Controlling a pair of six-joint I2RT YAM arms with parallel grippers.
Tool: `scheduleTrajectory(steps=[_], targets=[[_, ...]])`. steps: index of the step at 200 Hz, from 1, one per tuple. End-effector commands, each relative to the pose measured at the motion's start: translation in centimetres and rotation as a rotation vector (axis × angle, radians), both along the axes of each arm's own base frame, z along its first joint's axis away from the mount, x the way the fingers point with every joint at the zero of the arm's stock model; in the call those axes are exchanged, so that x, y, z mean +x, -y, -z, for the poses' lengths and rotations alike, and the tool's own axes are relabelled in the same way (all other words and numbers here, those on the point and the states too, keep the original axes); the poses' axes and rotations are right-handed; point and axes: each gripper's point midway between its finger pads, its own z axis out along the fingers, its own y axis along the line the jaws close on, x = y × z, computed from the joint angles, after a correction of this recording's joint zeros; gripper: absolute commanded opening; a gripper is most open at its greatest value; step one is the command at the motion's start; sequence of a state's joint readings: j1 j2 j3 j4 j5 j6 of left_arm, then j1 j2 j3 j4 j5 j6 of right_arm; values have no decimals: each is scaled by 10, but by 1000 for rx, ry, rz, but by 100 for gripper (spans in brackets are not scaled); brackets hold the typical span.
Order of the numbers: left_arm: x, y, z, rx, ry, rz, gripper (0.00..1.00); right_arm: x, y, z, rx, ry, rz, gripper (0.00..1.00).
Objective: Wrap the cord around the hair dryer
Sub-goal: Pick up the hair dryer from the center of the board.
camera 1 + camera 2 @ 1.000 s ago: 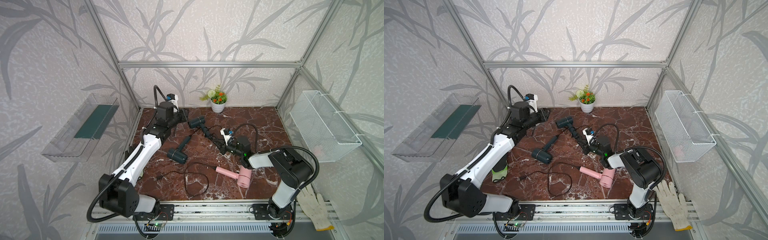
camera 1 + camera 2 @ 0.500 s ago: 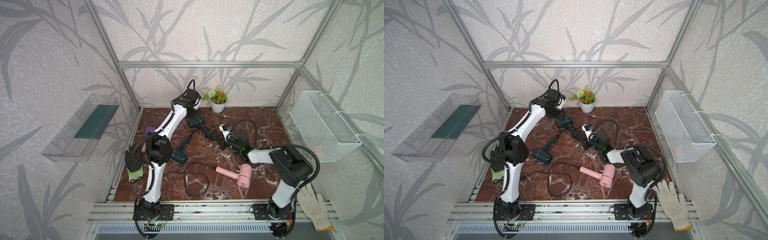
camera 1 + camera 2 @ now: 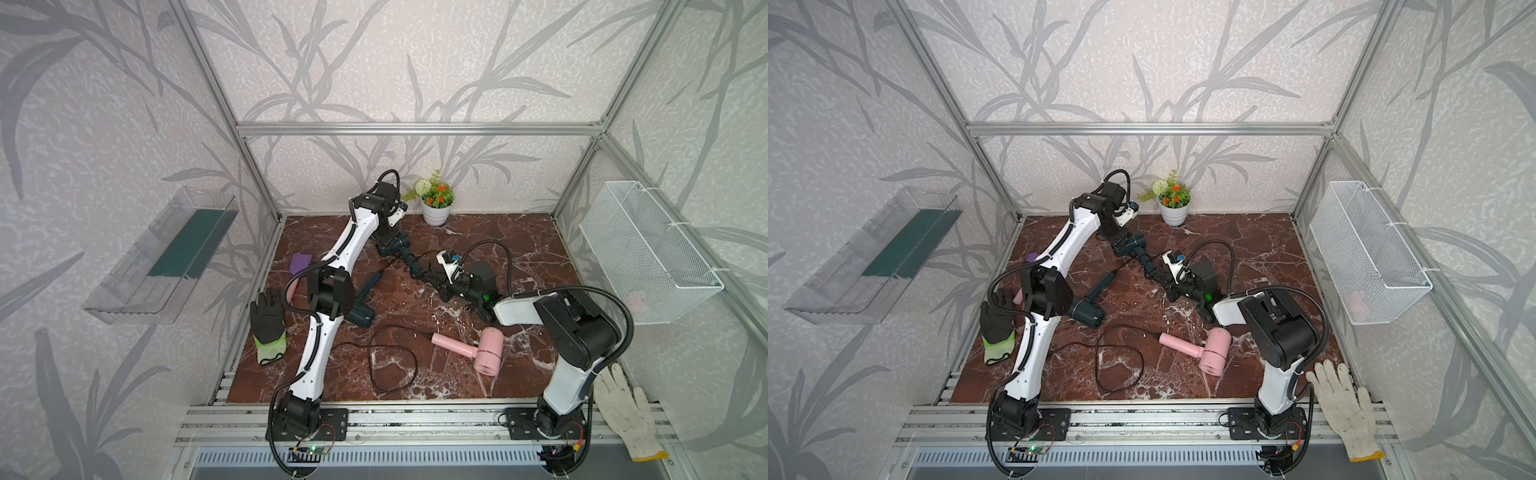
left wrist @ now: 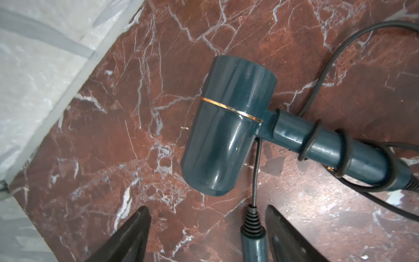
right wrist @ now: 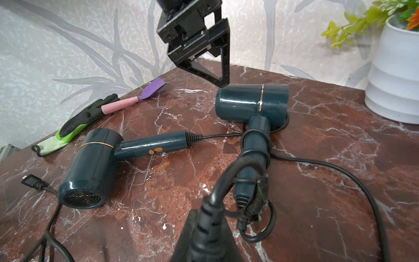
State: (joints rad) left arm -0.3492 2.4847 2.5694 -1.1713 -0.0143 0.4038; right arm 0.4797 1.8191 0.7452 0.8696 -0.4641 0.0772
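Leaf-patterned grey walls (image 3: pixel 415 62), red marble floor (image 3: pixel 540 232), aluminium frame (image 3: pixel 415 128).

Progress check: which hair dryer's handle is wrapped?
The teal hair dryer by the flower pot, cord round its handle; the other teal dryer and pink dryer aren't.

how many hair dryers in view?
3. One teal dryer at the back under the left gripper; a second teal dryer mid-table by the left arm; a pink dryer near the front. None seems hidden.

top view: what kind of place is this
Probably a robot test cell: an aluminium frame around wallpapered panels, a left arm and right arm bolted to a front rail, hair dryers staged on the tabletop.
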Motion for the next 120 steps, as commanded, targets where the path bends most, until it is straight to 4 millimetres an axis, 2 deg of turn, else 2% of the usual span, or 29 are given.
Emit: scheduleTrajectory(steps=[1, 48, 120], targets=[[4, 9, 19, 8, -23, 127, 79, 6, -5, -11, 23, 47, -18, 0], [14, 18, 43, -12, -30, 184, 79, 7, -7, -10, 31, 42, -26, 0], [19, 10, 85, 36, -71, 233, 77, 11, -11, -7, 32, 34, -36, 0]])
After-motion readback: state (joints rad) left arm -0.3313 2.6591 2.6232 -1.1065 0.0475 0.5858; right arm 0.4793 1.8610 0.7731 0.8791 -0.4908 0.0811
